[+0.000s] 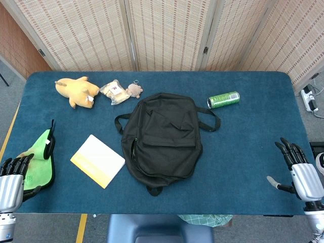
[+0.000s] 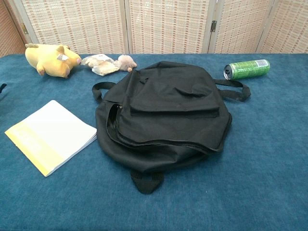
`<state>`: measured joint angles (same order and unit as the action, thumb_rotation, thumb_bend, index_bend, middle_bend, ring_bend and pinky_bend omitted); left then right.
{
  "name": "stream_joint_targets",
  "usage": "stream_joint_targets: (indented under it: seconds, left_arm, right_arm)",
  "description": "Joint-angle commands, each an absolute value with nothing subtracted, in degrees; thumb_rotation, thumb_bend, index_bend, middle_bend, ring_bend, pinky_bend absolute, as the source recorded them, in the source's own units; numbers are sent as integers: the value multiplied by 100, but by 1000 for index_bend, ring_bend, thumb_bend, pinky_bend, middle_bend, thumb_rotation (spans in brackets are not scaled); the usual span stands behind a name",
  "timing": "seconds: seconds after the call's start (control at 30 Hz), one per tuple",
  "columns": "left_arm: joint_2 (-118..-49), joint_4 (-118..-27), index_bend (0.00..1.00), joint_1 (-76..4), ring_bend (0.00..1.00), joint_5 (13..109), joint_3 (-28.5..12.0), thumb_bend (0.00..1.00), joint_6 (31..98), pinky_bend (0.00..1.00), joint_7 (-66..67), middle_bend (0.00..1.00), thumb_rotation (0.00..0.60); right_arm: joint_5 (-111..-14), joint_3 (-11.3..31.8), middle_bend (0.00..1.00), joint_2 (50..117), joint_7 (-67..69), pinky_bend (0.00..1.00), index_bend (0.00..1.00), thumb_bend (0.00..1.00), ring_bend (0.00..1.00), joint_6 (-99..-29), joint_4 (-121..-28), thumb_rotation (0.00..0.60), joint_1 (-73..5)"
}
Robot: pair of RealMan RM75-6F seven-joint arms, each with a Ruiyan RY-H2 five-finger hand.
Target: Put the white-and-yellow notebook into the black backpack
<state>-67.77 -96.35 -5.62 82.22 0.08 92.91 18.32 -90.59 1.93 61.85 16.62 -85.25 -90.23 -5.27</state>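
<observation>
So on the far left the robot's left hand (image 1: 12, 174) sits at the worktop edge, fingers (image 1: 17, 163) loosely spread and holding nothing, right next to a bright green cloth pouch with black trim (image 1: 41, 157). The flat white-and-yellow notebook (image 1: 97, 160) lies closed on the dark blue felt worktop (image 1: 243, 152), just beside the left side of the floppy black fabric backpack (image 1: 163, 139). The backpack's lying flat mid-table, side zipper gaping a bit, can't tell what's inside. Behind it are a yellow plush toy (image 1: 77, 91), a clear snack packet (image 1: 114, 92) and a small brown fuzzy keychain (image 1: 134, 90); a green drink can (image 1: 223, 99) lies on its side to the right. Right hand (image 1: 301, 174) is at the far right edge, fingers apart, empty. Woven folding screens (image 1: 167, 33) stand behind.
</observation>
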Motion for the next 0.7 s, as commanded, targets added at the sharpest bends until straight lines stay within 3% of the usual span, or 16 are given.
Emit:
stream_joint_targets:
  seconds: [0.03, 0.33, 0.7]
  left_arm:
    - [-6760, -9680, 170, -565, 198, 8213, -16, 147, 9224, 158, 1873, 224, 600]
    - [-6771, -9522, 185, -607, 199, 8401, -77, 147, 9065, 158, 1568, 227, 600]
    - [-7353, -8284, 179, -1257, 212, 9064, -66, 131, 8253, 186, 956, 233, 600]
  right_arm:
    - [-9055, 211, 24, 6204, 1641, 0, 0, 240, 0, -8485, -9041, 600, -565]
    - [-9116, 209, 24, 6189, 1725, 0, 0, 238, 0, -8547, -9004, 600, -568]
    - [-9286, 108, 24, 6111, 2016, 0, 0, 234, 0, -8650, -8968, 600, -526]
